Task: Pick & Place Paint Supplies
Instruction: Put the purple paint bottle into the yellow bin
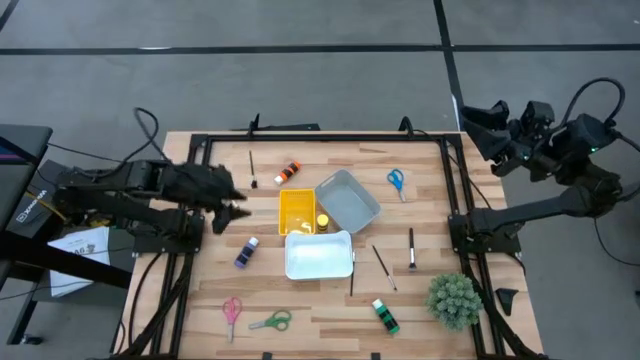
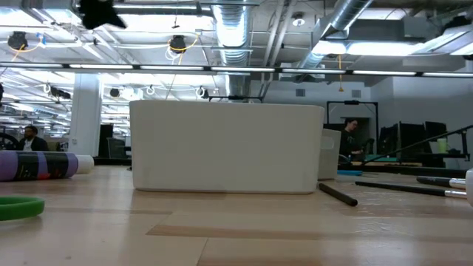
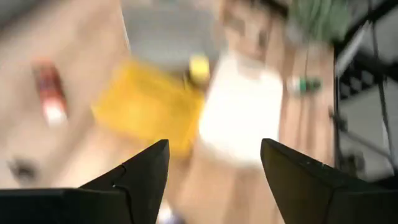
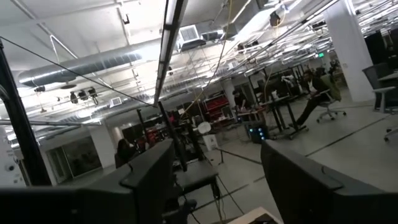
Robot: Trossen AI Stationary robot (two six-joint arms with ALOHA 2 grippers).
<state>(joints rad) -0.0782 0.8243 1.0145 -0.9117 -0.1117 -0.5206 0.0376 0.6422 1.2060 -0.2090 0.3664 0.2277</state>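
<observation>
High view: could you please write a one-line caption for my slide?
Left gripper, open, above the purple paint bottle; yellow tray, grey tray and white tray mid-table.

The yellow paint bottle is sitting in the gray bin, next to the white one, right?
Not quite. The high view shows the yellow paint bottle on the table by the yellow bin, beside the gray bin and above the white bin.
</observation>
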